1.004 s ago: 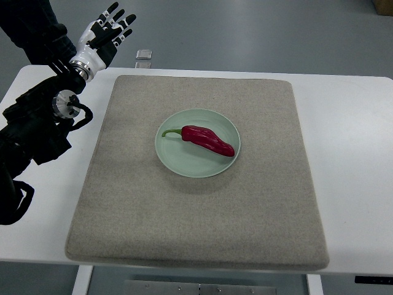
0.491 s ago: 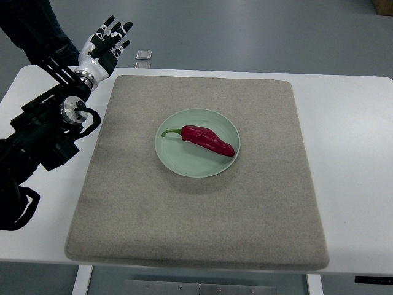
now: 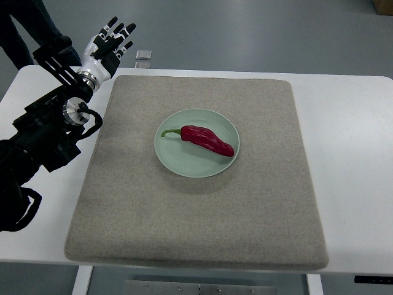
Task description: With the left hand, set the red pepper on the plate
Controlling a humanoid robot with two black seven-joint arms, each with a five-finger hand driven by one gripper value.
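Looking down from the top view, the pepper [image 3: 209, 141] lies across the plate [image 3: 177, 161], stem toward the left, in the middle of the mat [image 3: 202, 215] on the table [image 3: 353, 172]. By the look of it, the placing is done. The left hand [image 3: 105, 47] hovers past the mat's far left corner, well apart from the plate, fingers [image 3: 123, 38] spread and holding nothing. No right hand shows. Little risk is left: the bulky left arm [image 3: 43, 135] hangs over the table's left edge, and a careless sweep inward could drag the mat and shift the plate.
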